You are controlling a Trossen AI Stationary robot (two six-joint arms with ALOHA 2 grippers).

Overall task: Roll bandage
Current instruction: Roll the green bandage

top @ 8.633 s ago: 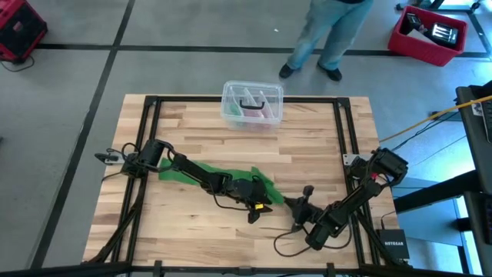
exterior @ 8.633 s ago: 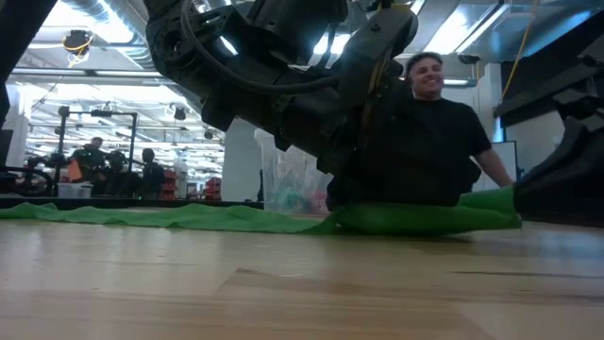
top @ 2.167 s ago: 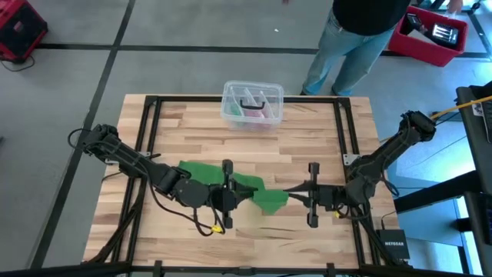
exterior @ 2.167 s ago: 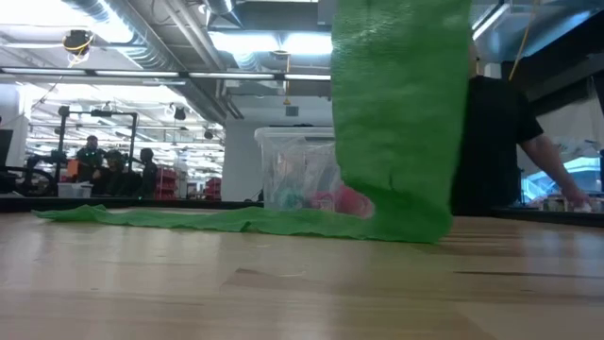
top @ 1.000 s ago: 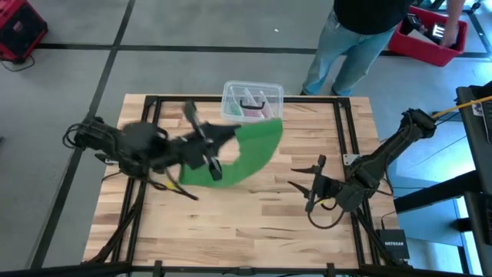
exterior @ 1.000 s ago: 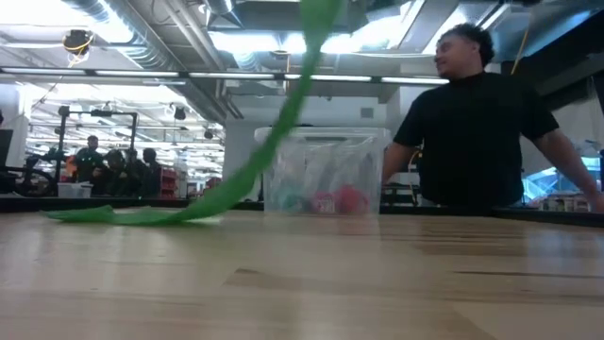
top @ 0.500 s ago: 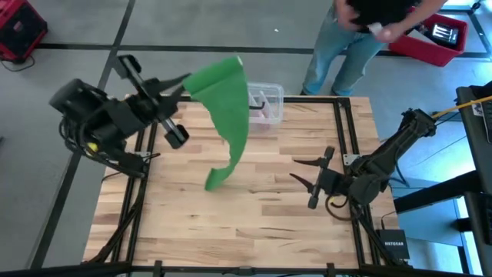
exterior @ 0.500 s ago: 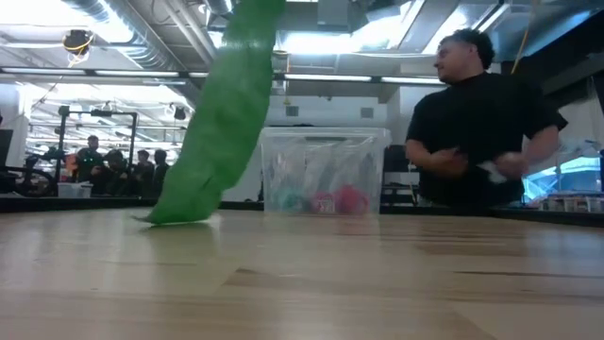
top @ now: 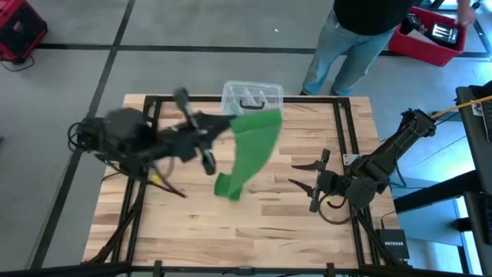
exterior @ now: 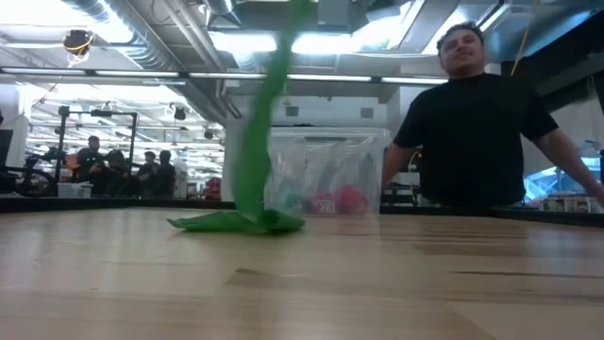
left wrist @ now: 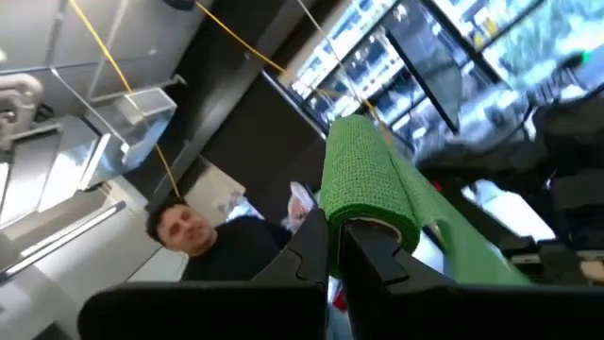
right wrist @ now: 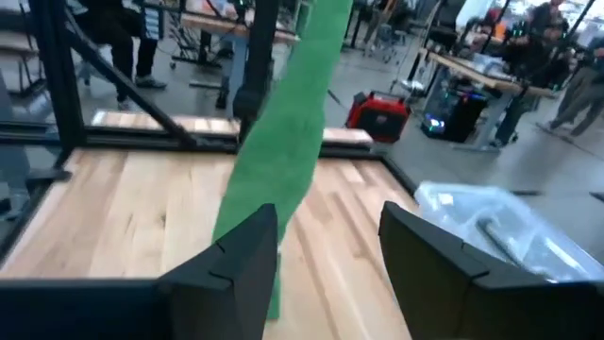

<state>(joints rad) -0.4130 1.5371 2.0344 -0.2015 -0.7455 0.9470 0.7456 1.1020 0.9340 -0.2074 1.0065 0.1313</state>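
Nearest me, the right tool (top: 307, 183) is held well above the wooden counter (top: 292, 231) with its fingers spread wide and nothing between them. Past it, the green bandage (top: 247, 150) dangles as a long strip, its lower end crumpled on the counter. Its upper end is pinched in the left tool (left wrist: 336, 247), lifted high near the far edge. Just behind sits a clear plastic box (top: 252, 98), and a person (exterior: 481, 132) stands beyond the counter.
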